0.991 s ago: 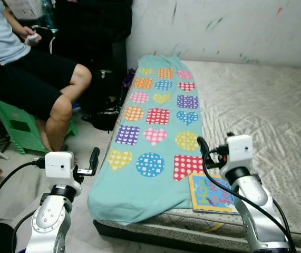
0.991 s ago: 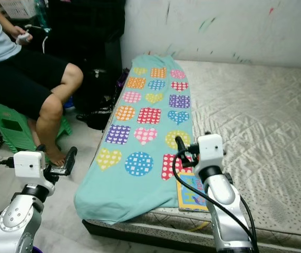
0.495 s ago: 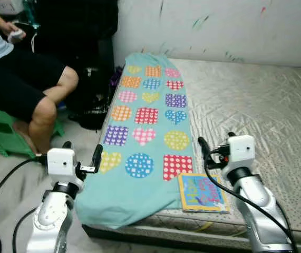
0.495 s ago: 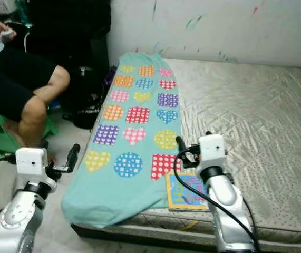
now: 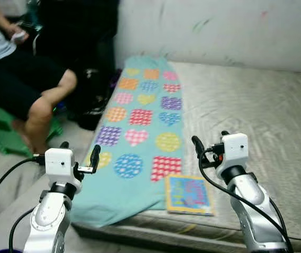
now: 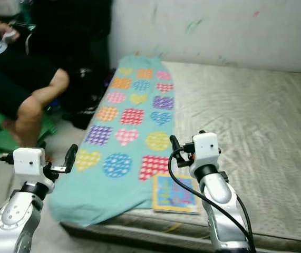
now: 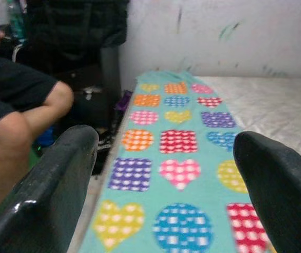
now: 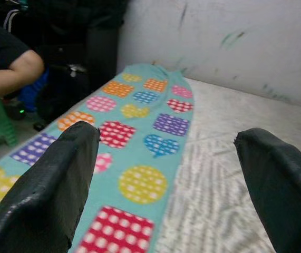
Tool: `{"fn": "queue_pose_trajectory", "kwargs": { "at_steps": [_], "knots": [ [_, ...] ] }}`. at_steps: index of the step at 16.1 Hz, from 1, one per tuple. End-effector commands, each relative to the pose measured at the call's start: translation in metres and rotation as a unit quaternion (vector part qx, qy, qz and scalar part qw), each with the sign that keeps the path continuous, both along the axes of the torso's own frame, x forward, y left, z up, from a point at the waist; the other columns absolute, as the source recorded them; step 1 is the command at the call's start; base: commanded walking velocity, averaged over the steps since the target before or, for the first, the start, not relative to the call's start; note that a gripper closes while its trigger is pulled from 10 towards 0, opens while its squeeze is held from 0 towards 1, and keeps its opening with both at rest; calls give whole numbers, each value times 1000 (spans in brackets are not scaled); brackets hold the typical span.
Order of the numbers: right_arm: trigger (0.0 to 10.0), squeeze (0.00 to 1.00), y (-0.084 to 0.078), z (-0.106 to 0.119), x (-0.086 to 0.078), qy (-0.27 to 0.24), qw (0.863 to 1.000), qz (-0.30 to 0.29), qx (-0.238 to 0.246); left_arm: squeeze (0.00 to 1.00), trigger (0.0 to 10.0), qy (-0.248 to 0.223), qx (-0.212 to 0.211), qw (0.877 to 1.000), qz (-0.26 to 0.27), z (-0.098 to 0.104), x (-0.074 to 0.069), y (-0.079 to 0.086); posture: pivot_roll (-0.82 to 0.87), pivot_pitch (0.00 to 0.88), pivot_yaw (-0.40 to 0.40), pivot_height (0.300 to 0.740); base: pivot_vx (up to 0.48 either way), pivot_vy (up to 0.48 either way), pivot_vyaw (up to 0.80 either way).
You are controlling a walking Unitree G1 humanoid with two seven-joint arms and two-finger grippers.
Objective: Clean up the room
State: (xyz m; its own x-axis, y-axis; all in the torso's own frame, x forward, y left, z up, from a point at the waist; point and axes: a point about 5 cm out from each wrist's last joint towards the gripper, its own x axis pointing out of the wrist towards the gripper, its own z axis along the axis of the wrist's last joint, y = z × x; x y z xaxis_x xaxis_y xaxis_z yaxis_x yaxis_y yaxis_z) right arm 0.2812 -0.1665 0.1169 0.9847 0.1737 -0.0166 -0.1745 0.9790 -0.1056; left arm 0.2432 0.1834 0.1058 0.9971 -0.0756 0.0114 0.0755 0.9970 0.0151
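A person sits on a green stool, far to the left of the bed. A black bag leans on the floor just beside the bed's left edge.

The left pincer is open and holds nothing. It hangs over the floor, just left of the bed.

A blue blanket with bright hearts, squares and dots lies along the left side of the bed. Its long way runs from the wall down to the near edge, where it droops over.

A picture book lies flat on the bed, touching the blanket's right side near the front edge.

The right pincer is open too, with nothing in it. It floats above the bed, a little behind the book. The book lies just in front of and below this pincer, so the right arm looks much nearer to it than the left.
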Motion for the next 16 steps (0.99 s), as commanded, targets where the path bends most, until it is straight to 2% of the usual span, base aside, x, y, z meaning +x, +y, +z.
{"fn": "queue_pose_trajectory", "kwargs": {
  "at_steps": [1, 16],
  "knots": [
    [10000, 0, -3, 2, -1, 0, 1000, -7, -2, 0, 10000, 5, -1, 1000, -5, -1, -3, -3, -43, 21, -15, 740, 0, -244, 0],
    [10000, 0, -4, 1, -1, 5, 1000, -10, -5, 0, 10000, 9, -1, 1000, -11, 0, 0, -7, -46, 26, -7, 740, 0, -244, 0]
  ]
}}
